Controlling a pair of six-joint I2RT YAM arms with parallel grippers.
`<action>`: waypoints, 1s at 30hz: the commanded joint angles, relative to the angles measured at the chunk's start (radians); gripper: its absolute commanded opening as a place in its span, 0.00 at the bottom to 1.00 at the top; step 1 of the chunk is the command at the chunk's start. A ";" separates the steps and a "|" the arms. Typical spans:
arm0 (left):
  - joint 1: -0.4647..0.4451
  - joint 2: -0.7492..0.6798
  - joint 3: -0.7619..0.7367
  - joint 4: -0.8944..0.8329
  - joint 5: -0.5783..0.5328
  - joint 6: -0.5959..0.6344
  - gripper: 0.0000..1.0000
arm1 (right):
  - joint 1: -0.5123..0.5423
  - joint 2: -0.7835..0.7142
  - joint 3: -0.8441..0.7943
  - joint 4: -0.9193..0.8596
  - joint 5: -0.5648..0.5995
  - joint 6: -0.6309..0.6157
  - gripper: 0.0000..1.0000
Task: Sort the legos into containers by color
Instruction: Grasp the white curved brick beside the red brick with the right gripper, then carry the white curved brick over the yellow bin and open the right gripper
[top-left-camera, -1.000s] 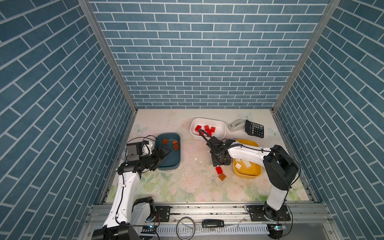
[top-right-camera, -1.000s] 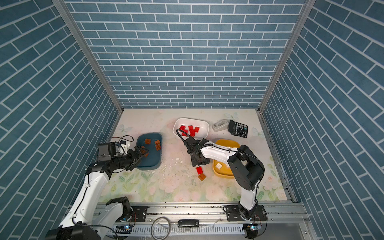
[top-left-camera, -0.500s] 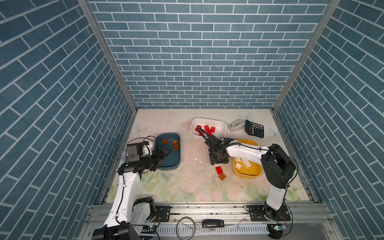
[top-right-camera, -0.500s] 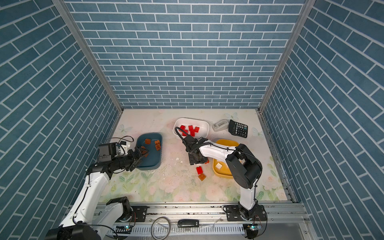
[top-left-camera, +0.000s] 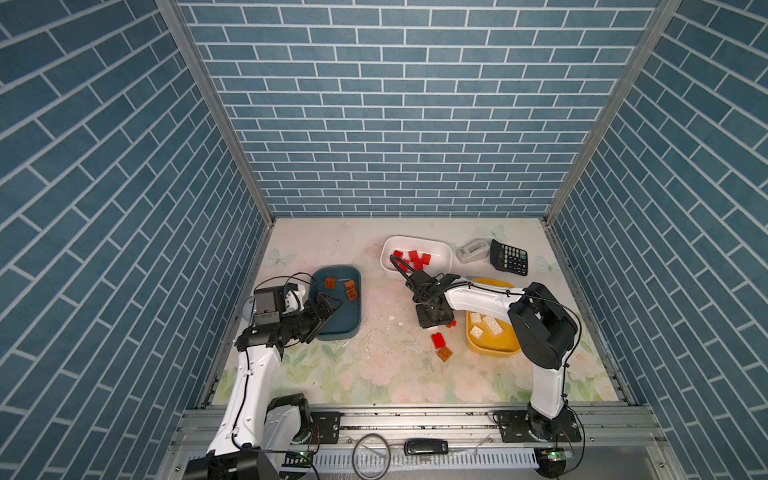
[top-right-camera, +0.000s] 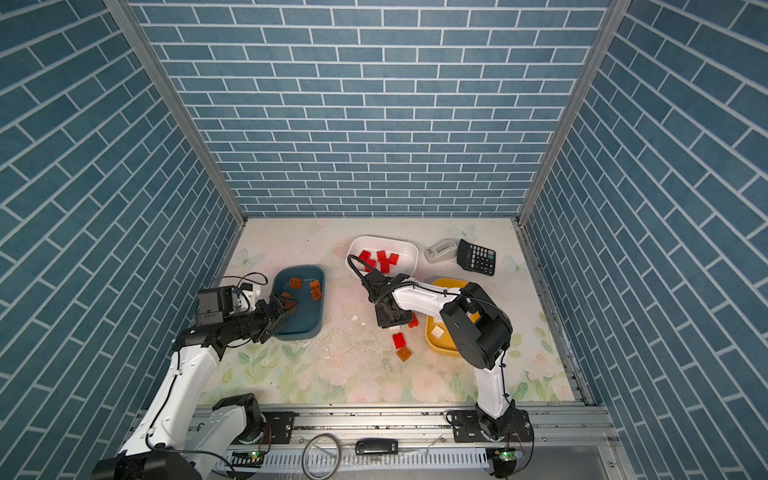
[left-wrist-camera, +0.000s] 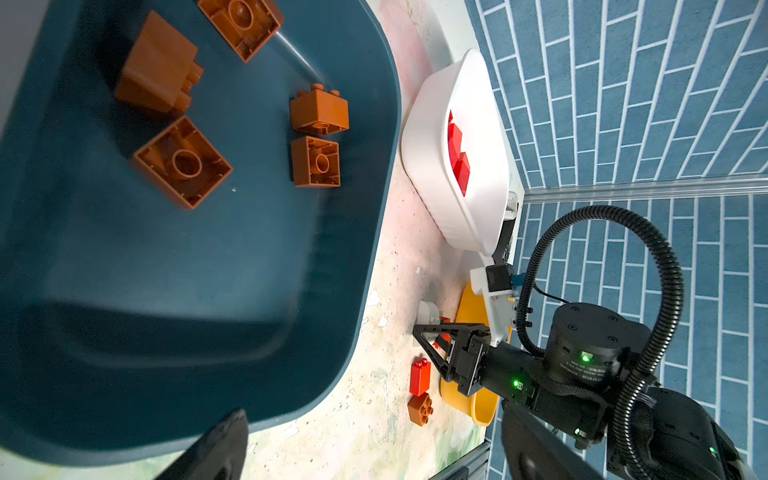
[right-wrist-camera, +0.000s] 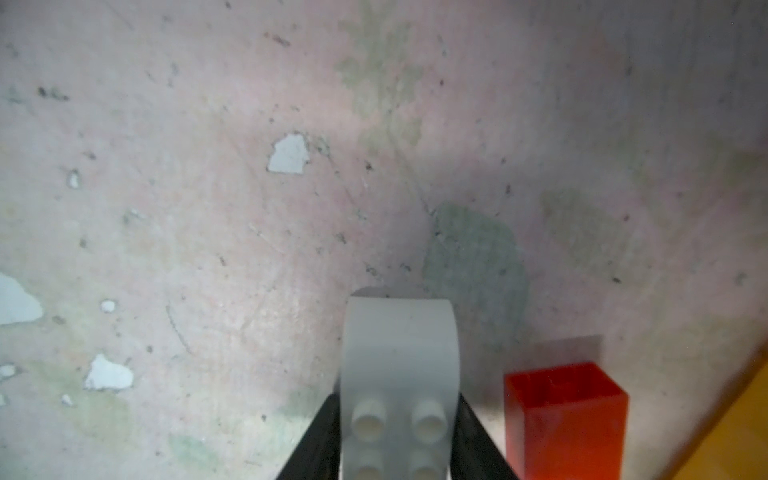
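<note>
The right tool (right-wrist-camera: 395, 415) is closed on a white brick (right-wrist-camera: 399, 357): its two black fingers (right-wrist-camera: 322, 440) press the brick's sides, and the studs face the wrist camera. It stands low over the desk (top-left-camera: 374, 365); whether the brick touches the desk is not clear. Just beside it, at 3 o'clock in the top views, a small red brick (right-wrist-camera: 565, 419) stands upright, and further at 3 o'clock is the yellow tub (top-left-camera: 494, 351) with cream bricks (top-left-camera: 490, 325) inside. At 6 o'clock of this tool a second red brick (top-left-camera: 437, 340) and a brown brick (top-left-camera: 444, 354) lie loose on the desk, close together. At 12 o'clock is the white tub (top-left-camera: 442, 251), which holds red bricks (top-left-camera: 413, 259). The left tool (top-left-camera: 328, 303) hangs wide open, with nothing between its fingers, over the near end of the blue tub (top-left-camera: 338, 326), where several brown bricks (left-wrist-camera: 183, 162) lie. A calculator (top-left-camera: 509, 257) and a grey tape dispenser (top-left-camera: 471, 250) stand at 1 o'clock
</note>
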 joint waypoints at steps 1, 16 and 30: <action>-0.004 0.001 -0.001 0.004 0.001 0.004 0.97 | -0.008 0.016 0.022 -0.042 0.023 -0.014 0.31; -0.039 0.023 0.010 0.052 0.036 -0.034 0.97 | -0.139 -0.431 -0.144 -0.231 0.090 -0.046 0.22; -0.203 0.107 0.081 0.121 -0.010 -0.081 0.97 | -0.548 -0.570 -0.354 -0.130 0.041 -0.291 0.22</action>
